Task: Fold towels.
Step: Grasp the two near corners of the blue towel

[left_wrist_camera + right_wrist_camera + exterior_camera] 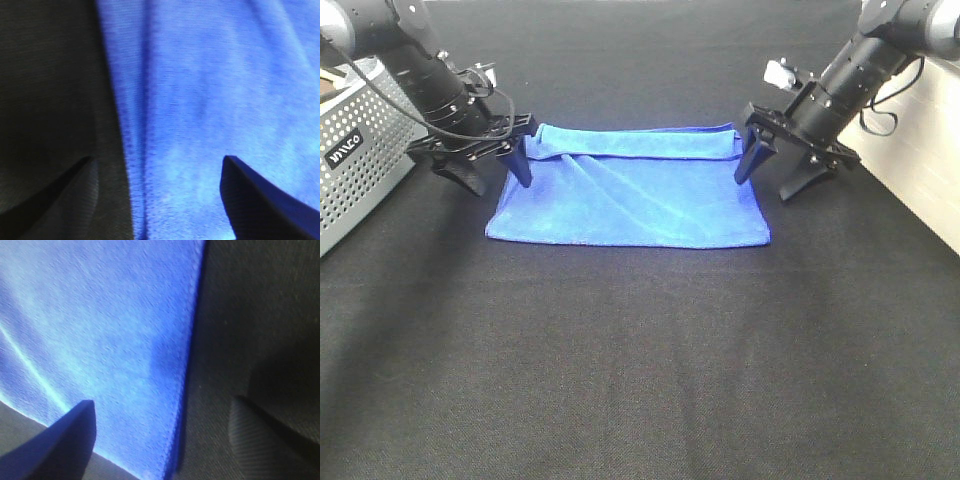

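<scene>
The royal-blue towel (632,188) lies folded on the black cloth table, with a rolled fold along its far edge and creases across it. My left gripper (497,167) is open and straddles the towel's left edge about midway along, one finger over the towel, one over the table. My right gripper (775,172) is open and straddles the right edge the same way. The left wrist view shows the towel's edge (200,100) between the open fingertips. The right wrist view shows the stitched edge (192,340) between its fingertips. No white tag shows.
A perforated grey basket (355,150) stands at the left edge, close behind my left arm. A white wall or panel (930,160) runs along the right side. The black table cloth (640,360) stretches to the near edge.
</scene>
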`<state>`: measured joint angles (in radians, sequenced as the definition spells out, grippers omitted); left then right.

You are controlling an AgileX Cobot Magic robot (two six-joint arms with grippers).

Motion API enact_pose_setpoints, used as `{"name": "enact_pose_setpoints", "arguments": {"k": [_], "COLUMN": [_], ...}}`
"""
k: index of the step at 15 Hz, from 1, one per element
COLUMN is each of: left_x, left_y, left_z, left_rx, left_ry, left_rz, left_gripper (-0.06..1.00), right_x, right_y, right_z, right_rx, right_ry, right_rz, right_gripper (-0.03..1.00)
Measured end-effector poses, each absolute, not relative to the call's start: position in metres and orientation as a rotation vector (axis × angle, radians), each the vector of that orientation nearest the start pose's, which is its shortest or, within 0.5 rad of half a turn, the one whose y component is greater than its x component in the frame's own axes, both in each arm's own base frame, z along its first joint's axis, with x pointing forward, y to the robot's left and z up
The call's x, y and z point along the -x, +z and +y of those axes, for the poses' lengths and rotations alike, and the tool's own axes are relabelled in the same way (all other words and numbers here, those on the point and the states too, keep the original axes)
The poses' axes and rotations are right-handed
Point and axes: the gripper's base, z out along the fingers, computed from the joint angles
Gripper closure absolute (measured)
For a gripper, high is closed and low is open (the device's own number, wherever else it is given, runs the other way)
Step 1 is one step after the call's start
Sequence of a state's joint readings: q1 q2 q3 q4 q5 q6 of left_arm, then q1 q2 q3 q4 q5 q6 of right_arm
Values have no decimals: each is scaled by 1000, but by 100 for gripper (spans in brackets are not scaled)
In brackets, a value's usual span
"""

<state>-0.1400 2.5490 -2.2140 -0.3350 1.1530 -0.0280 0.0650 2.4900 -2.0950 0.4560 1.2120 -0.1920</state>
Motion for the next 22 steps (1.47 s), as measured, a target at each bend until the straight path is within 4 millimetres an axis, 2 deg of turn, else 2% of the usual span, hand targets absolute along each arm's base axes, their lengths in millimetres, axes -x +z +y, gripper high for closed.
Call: {"name": "enact_pose_setpoints", "arguments": {"k": [3,5,7,9,11,12,13,14,16,19,20,21,22], "left_x": [-512,-510,-509,-507,-505,-504,-504,-503,-503,-501,-501,-501,-501], "left_y": [121,106,103,102,101,100,99,97,97,95,95,95,95], "left_z": [-99,-101,-104,-114,-122,-125,-126,-127,-129,-129,-129,-129,-129], "left_rx": [31,30,21,-8,-9,-8,-10,-11,-12,-19,-24,-36,-44], "left_ry": [-480,-480,-477,-477,-479,-483,-483,-485,-491,-489,-489,-490,-490], "left_rz": [2972,3018,3025,3030,3038,3043,3046,3050,3051,3072,3074,3074,3073], "left_gripper": [28,28,29,29,31,39,47,54,59,81,89,93,93], "right_x": [-497,-497,-497,-496,-496,-496,-496,-494,-487,-482,-481,-479,-478], "right_y": [126,125,121,110,108,105,103,99,92,89,88,87,87], "right_z": [68,67,67,67,69,71,72,73,75,76,81,87,94], "right_rx": [173,176,169,136,123,108,99,83,49,37,51,74,95], "right_ry": [616,597,597,612,639,675,685,706,762,784,784,784,786], "right_rz": [3000,3007,3016,3040,3040,3040,3045,3055,3080,3099,3105,3112,3115], "right_gripper": [27,27,27,27,30,42,49,53,55,73,82,93,97]}}
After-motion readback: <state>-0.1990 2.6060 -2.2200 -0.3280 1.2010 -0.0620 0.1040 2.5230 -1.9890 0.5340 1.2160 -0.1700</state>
